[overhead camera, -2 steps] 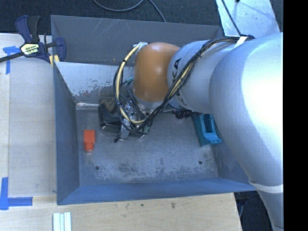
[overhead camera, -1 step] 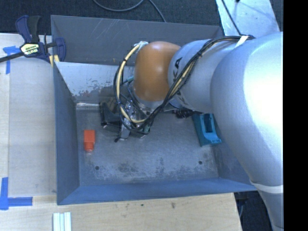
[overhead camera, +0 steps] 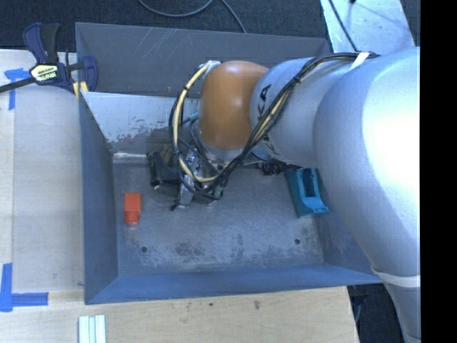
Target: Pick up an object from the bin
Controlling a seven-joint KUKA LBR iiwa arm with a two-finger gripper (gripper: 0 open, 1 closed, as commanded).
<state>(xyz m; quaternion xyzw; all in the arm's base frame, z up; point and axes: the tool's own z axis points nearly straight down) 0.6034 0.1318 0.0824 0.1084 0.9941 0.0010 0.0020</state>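
Observation:
My gripper (overhead camera: 187,190) is down near the bin floor, left of the middle, under the arm's wrist. A black chunky thing (overhead camera: 160,171) lies right against its left side; whether the two touch I cannot tell. A small orange block (overhead camera: 133,207) sits on the floor to the gripper's left, apart from it. A clear tube-like thing (overhead camera: 128,157) lies by the back left wall.
A blue rectangular thing (overhead camera: 307,192) lies at the right side of the bin, partly under the arm. A small black thing (overhead camera: 274,168) lies beside it, toward the back. The arm with its orange cover and cables hides the bin's back middle.

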